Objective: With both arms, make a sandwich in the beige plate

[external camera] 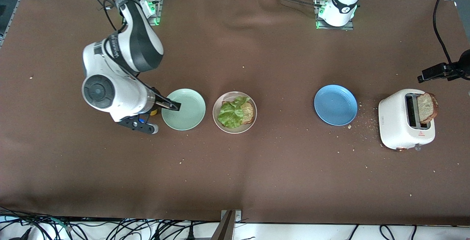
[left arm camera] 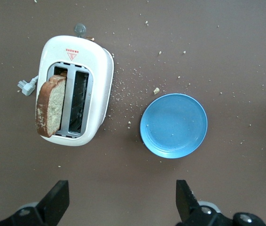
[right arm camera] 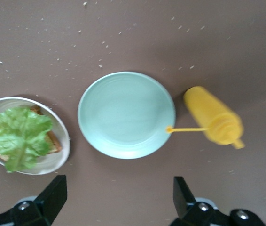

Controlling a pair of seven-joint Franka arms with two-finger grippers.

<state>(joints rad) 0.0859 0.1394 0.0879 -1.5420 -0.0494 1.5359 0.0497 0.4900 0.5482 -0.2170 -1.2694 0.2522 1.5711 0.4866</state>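
The beige plate (external camera: 235,130) holds one toast slice (external camera: 248,112) with a green lettuce leaf (external camera: 230,114) lying on it. It also shows in the right wrist view (right arm camera: 60,127), with the lettuce (right arm camera: 22,134). A second toast slice (external camera: 427,107) stands in the white toaster's (external camera: 394,122) slot; it also shows in the left wrist view (left arm camera: 50,110). My right gripper (external camera: 169,104) is open and empty, up over the mint-green plate's edge (right arm camera: 119,188). My left gripper (left arm camera: 122,190) is open and empty, high over bare cloth near the toaster (left arm camera: 100,75); the front view shows it at its right edge.
A mint-green plate (external camera: 185,115) lies beside the beige plate, toward the right arm's end. A yellow squeeze bottle (right arm camera: 213,120) lies by it, mostly hidden under my right arm in the front view. A blue plate (external camera: 335,105) sits near the toaster. Crumbs dot the brown cloth.
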